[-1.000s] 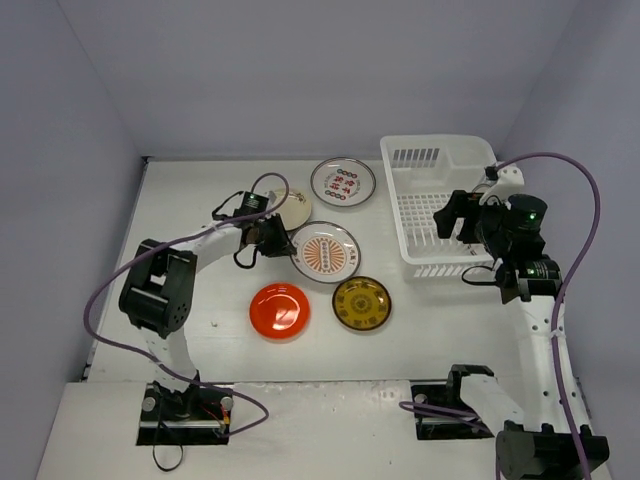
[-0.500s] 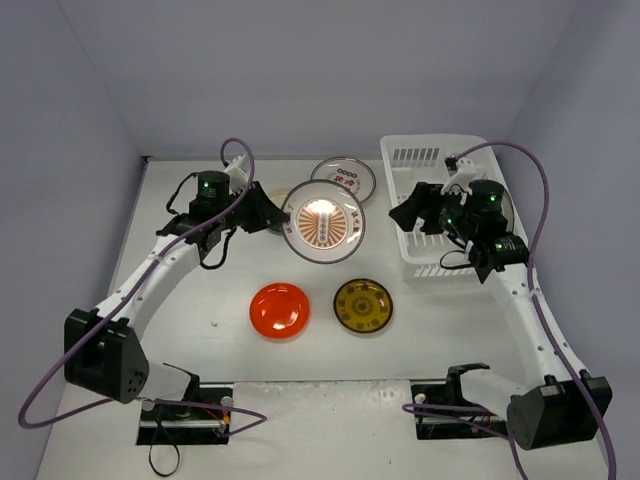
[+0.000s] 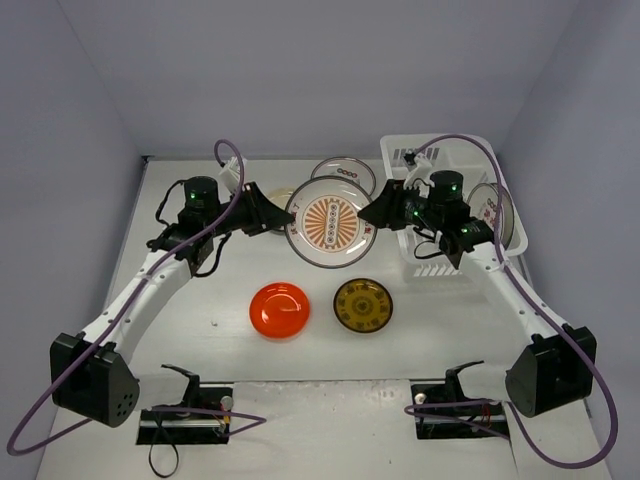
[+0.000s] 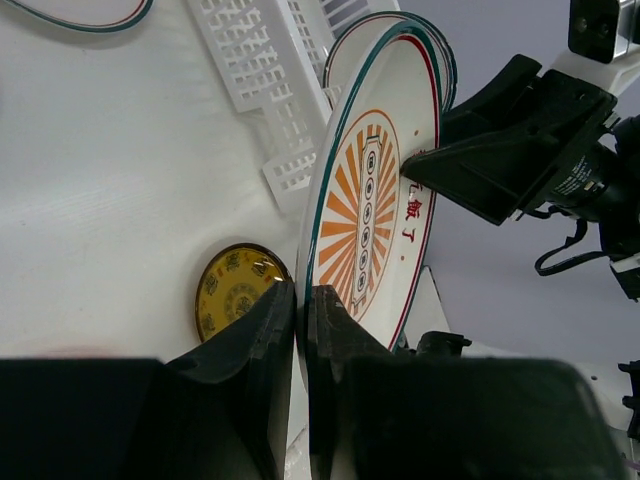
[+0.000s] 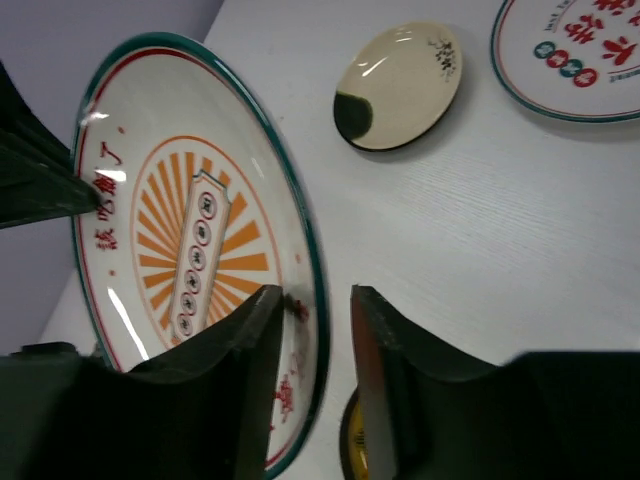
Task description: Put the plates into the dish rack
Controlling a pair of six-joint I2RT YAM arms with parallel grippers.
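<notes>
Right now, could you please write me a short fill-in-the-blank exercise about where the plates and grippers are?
The left gripper pinches the upright sunburst plate by its ____. The right gripper, jaws open, straddles that same plate's ____ edge. In the top view, the yellow-brown plate lies flat to the ____ of the red-orange plate.
Missing words: rim; opposite; right.

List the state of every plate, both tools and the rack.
Sunburst plate, airborne, on edge.
Left tool, shut on its rim.
Right tool, open, straddling its rim.
Red plate, lying flat.
Yellow-brown plate, lying flat.
Cream plate, lying flat.
Far patterned plate, lying flat.
Dish rack, holding upright plates.
</notes>
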